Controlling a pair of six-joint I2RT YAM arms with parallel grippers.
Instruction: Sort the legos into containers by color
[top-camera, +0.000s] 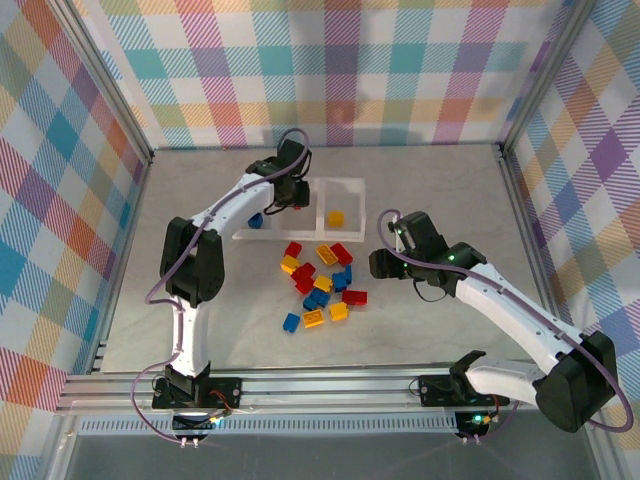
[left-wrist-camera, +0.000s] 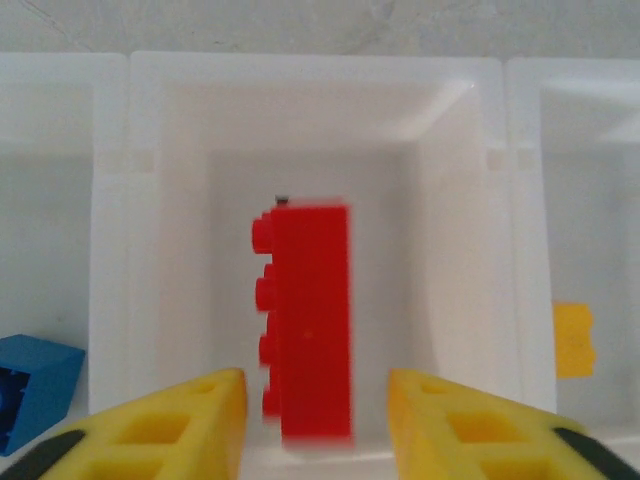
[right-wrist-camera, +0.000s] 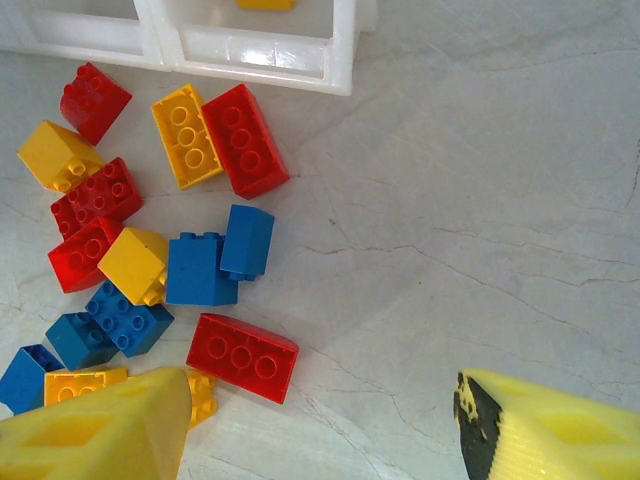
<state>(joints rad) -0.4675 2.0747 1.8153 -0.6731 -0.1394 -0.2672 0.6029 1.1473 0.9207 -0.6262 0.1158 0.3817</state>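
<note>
the right claw (right-wrist-camera: 325, 400) hangs spread wide, its blunt yellow plastic fingers empty over veined grey tabletop (right-wrist-camera: 480, 200). just ahead and to its left lie the loose legos (right-wrist-camera: 160, 250): glossy studded blocks in red, blue and yellow, huddled and touching. beyond them sits the clear, low-walled tray (right-wrist-camera: 300, 55). the left claw (left-wrist-camera: 317, 385) is parted above its middle compartment, with a long red brick (left-wrist-camera: 310, 320) between the fingers, blurred and seemingly touching neither. a yellow brick (left-wrist-camera: 573, 340) lies in the compartment to that claw's right and a blue brick (left-wrist-camera: 30, 385) to its left.
</note>
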